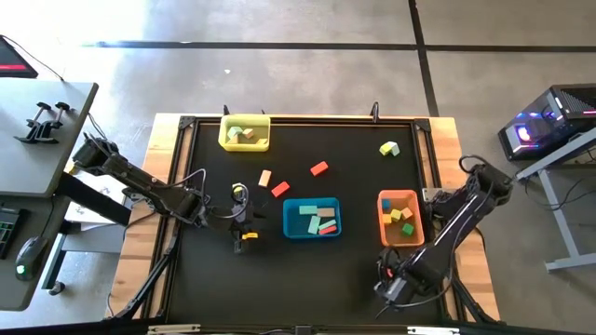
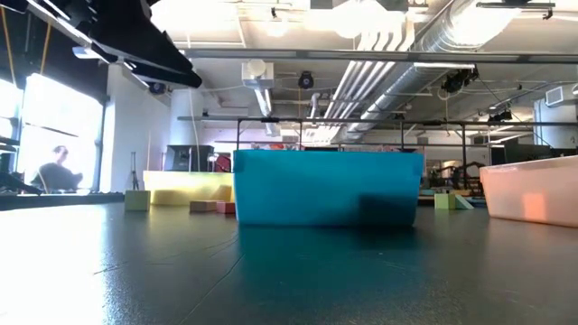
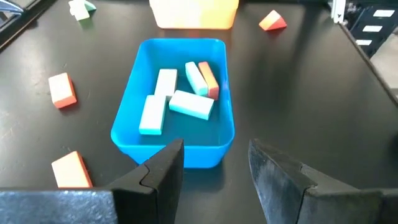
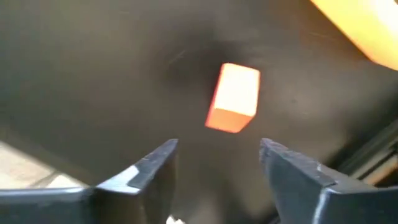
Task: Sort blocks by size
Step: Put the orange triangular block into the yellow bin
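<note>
The left claw [image 1: 244, 221] hangs over the black desk [image 1: 214, 279] just beside the blue tray [image 1: 311, 218], its fingers spread wide and holding nothing; in the left wrist view it faces that tray along its length, which suggests it is either lining up on a loose piece or has no load to deliver. The blue tray [image 3: 176, 111] holds pale blue bars and a red-orange one lying flat, so it appears to serve as the bin for long pieces. The right claw [image 1: 389, 287] sits low near the desk's front right corner, below the orange tray [image 1: 399, 218]; its fingers are also wide apart, and the right wrist view shows an orange block [image 4: 234, 98] lying on the desk ahead of the gap, not yet between the fingers. That placement reads as an approach for a pick. Blocks not yet sorted lie well apart on the desk: a tan bar [image 1: 265, 178], a red block [image 1: 280, 189], a second red block [image 1: 319, 168] and a lime and pale green pair [image 1: 389, 148] near the far right. The yellow tray [image 1: 244, 133] at the far edge and the orange tray already hold several small pieces. Sorting appears well advanced but unfinished.
</note>
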{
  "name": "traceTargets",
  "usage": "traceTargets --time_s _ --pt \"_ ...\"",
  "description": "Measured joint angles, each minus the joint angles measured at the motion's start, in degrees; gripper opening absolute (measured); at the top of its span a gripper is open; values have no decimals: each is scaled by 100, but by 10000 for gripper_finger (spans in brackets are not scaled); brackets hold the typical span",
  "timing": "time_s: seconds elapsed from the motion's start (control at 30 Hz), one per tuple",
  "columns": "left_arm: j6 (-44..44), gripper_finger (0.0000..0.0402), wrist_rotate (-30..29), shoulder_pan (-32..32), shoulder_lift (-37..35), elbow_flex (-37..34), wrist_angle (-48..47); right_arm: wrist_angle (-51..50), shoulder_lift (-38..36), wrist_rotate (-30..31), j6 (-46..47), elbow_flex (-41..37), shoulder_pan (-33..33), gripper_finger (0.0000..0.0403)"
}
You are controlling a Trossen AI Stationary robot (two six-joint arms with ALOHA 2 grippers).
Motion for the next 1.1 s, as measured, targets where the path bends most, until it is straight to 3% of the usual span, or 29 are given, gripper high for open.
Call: traceTargets --time_s 0.2,0.37,0.6,0.77,0.93,1.1 --pt "1 168 2 0 -1 0 19 -257 308 -229 64 -2 -45 272" --pt "3 168 2 0 1 0 18 136 331 -257 259 -435 -45 267" --pt "10 168 4 -2 -1 0 18 1727 331 -287 284 -1252 -51 254" --pt "9 168 4 0 0 0 25 2187 303 -337 313 -1541 -56 218" --pt "9 168 4 -1 -1 0 58 2115 316 -197 52 -1484 -56 130" --pt "46 168 4 -5 14 0 144 2274 342 773 -993 -1147 -58 126"
